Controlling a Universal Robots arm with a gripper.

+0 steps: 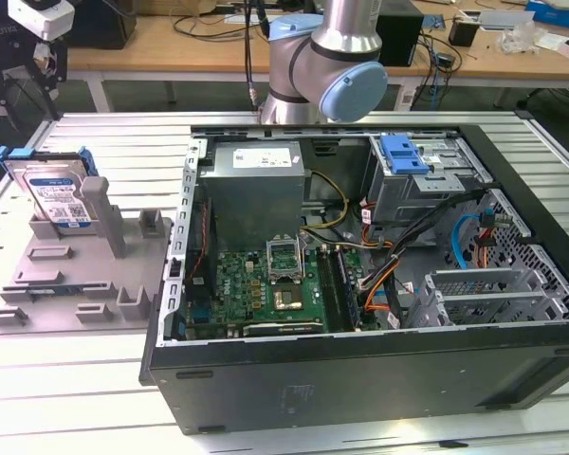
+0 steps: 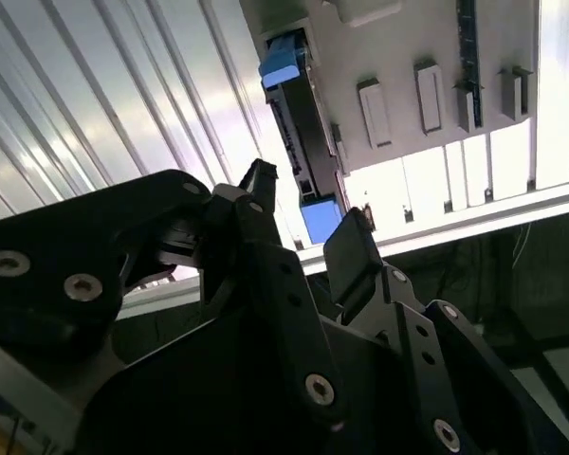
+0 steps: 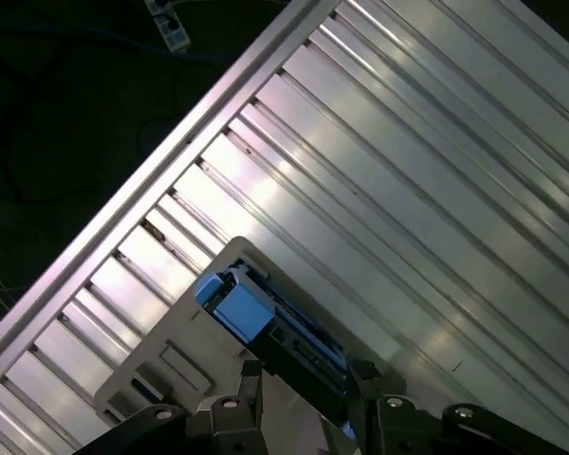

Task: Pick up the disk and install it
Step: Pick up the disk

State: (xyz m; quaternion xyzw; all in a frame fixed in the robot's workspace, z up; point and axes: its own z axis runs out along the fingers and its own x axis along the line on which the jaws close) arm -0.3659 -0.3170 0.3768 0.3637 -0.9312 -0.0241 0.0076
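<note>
The disk (image 1: 55, 194) is a silver drive with a blue-and-white label in a blue carrier. It stands on edge, leaning, in a slot at the back of the grey holder (image 1: 85, 284), at the exterior view's left. Both wrist views show the disk (image 2: 294, 123) (image 3: 275, 327) edge-on, a dark slab with blue ends. My gripper (image 2: 306, 213) (image 3: 303, 379) hangs above it, open, with one black finger (image 2: 258, 182) on each side of the disk's line. It is apart from the disk and holds nothing.
An open computer case (image 1: 360, 370) lies on the slatted aluminium table (image 1: 95, 133), right of the holder. Inside are a grey drive cage with a blue bracket (image 1: 403, 154), a power supply (image 1: 256, 185), a motherboard (image 1: 266, 284) and loose cables. The table's edge (image 3: 104, 213) runs close to the holder.
</note>
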